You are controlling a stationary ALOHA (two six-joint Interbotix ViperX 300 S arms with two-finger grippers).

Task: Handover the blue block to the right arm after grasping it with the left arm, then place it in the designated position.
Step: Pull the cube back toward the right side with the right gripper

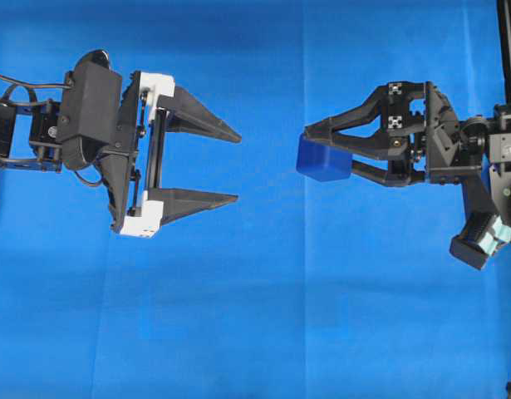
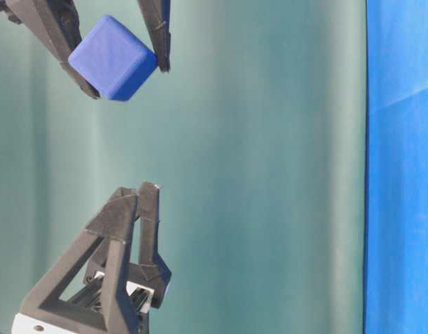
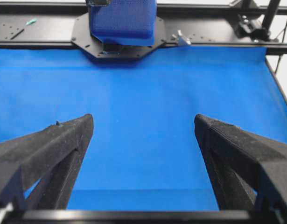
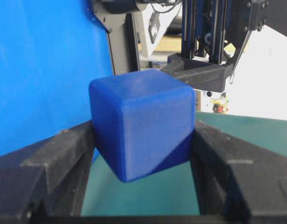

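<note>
The blue block (image 1: 321, 160) hangs above the blue cloth, and my right gripper (image 1: 328, 150) is shut on it, one black finger pressed to each side. From the right wrist the block (image 4: 141, 121) sits tilted between the fingers (image 4: 64, 149), one corner pointing down. My left gripper (image 1: 238, 166) faces it from the left, a short gap away, open wide with nothing between its fingers. Ahead of the open left gripper (image 3: 143, 119) the block (image 3: 123, 21) shows at the top of the left wrist view. At table level the block (image 2: 115, 58) is held high, level with the left gripper (image 2: 138, 189). The designated position is out of view.
The blue cloth (image 1: 255, 316) covers the table. A black frame rail (image 3: 213, 35) with a mounting plate runs along its far edge. The right arm's base and a dark post (image 1: 508, 50) stand at the right edge. A green backdrop (image 2: 269, 174) fills the table-level view.
</note>
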